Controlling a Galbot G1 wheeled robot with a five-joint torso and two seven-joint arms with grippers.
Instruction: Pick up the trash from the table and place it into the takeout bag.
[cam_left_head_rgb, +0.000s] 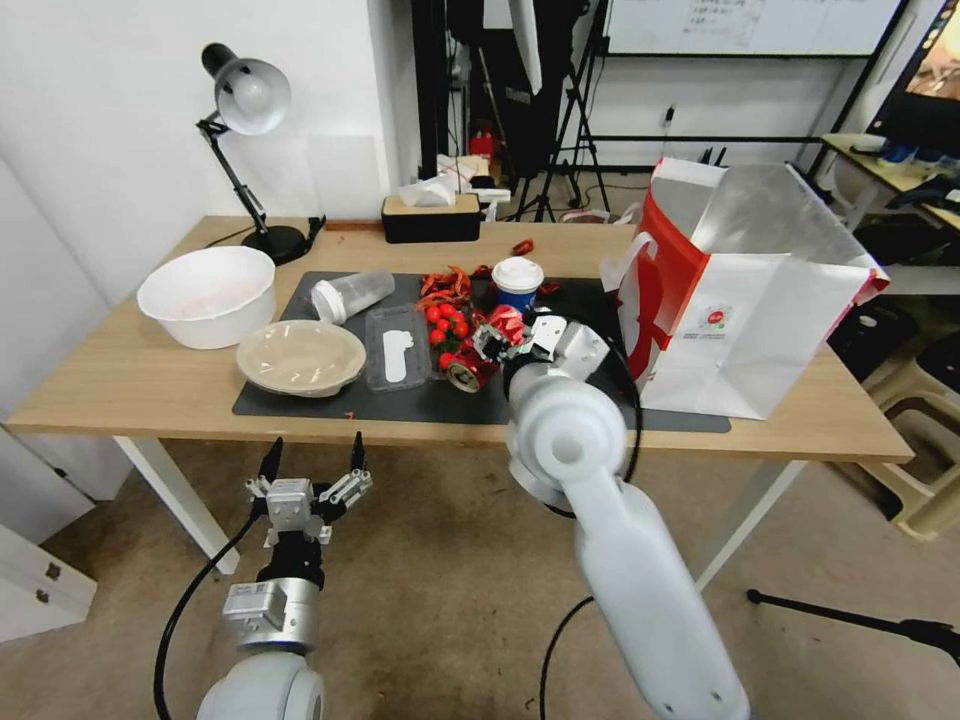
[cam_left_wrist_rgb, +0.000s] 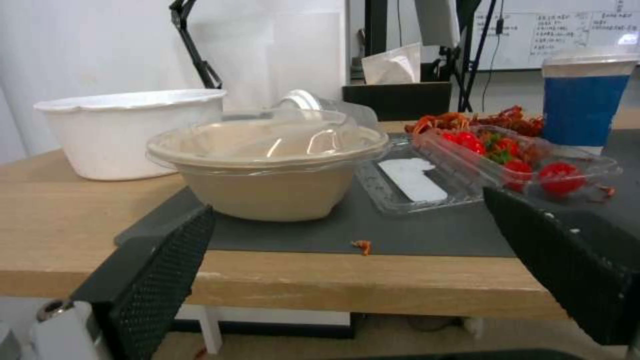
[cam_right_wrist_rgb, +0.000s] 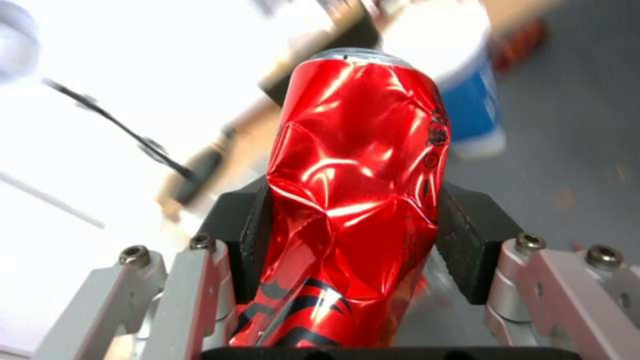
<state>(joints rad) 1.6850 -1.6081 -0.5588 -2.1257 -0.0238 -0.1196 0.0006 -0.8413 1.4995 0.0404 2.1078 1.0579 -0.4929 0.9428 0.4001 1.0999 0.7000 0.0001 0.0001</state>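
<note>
A crushed red can (cam_right_wrist_rgb: 353, 150) sits between the black pads of my right gripper (cam_right_wrist_rgb: 353, 230), which is shut on it. In the head view the right gripper (cam_left_head_rgb: 488, 348) holds the can (cam_left_head_rgb: 465, 373) at the middle of the dark mat (cam_left_head_rgb: 330, 405); I cannot tell whether the can touches the mat. Just behind it stands a blue paper cup (cam_left_head_rgb: 517, 283). The takeout bag (cam_left_head_rgb: 745, 300) stands open to the right. A beige bowl (cam_left_head_rgb: 300, 357) and a clear cup (cam_left_head_rgb: 350, 295) on its side lie to the left. My left gripper (cam_left_head_rgb: 312, 465) hangs open in front of the table's front edge (cam_left_head_rgb: 150, 415).
A white bowl (cam_left_head_rgb: 207, 295) stands at the table's left, with a desk lamp (cam_left_head_rgb: 245, 100) and a tissue box (cam_left_head_rgb: 432, 215) behind. A clear tray (cam_left_head_rgb: 398, 350) with red tomatoes lies beside the can. Stools stand to the right of the table.
</note>
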